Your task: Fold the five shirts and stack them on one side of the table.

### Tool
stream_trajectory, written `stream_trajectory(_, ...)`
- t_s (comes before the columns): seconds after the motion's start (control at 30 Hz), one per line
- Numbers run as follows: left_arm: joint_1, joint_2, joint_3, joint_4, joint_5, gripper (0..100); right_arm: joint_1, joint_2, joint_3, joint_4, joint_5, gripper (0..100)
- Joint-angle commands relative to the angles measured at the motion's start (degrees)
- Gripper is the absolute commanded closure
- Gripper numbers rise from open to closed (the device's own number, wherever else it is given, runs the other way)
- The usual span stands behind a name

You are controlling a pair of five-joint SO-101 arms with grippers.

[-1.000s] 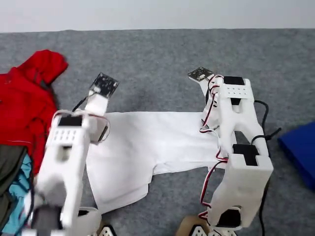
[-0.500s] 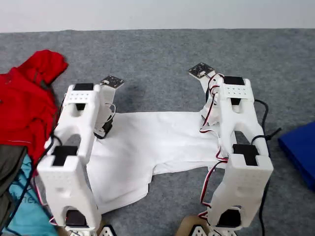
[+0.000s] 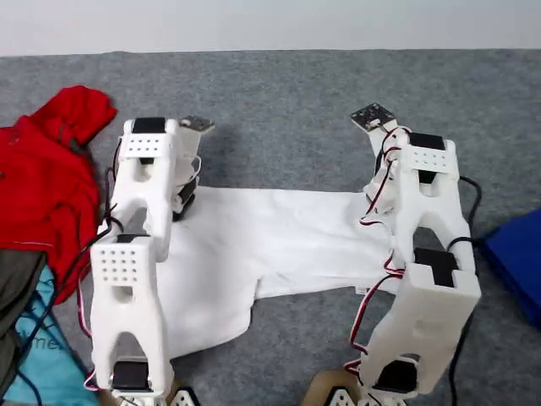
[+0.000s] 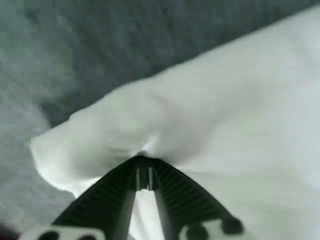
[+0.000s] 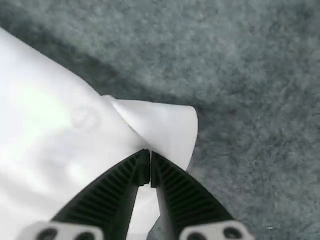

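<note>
— What's under you?
— A grey, felt-like worktop (image 3: 279,101), with a pale wall beyond it.
— And the white shirt (image 3: 270,245)?
— It lies flat, its long axis running from my left fingers (image 4: 137,176) to my right fingers (image 5: 144,169). Each pair is clamped on a corner of it.

High cam: fixed, above/behind both arms, looks down over grey felt-like tabletop (image 3: 279,101). L wrist cam: v. close, looks along left gripper (image 4: 143,166) onto white fabric shirt (image 4: 225,100) just ahead. R wrist cam: same, right gripper (image 5: 150,159). All 3 share shirt.
</note>
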Motion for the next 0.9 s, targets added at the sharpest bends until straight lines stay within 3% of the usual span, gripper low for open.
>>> stream_trajectory(0.0,0.8,0.3,-5.5,0.8,-0.3,100,0.3,-0.8,-2.9,-0.3,-0.3,98.8)
stream_trajectory(0.3,1.2,-9.8,-0.5,0.9,-2.2,100,-0.2,-6.2,-2.9,2.4,-0.2,98.8)
stream_trajectory(0.67,4.0,-33.1,19.0,0.6,-5.2,100,-4.2,-13.0,-2.9,12.4,-0.1,98.8)
stream_trajectory(0.87,-3.7,-41.6,21.5,0.6,-3.3,100,-9.0,-16.8,-2.9,19.6,-0.1,98.8)
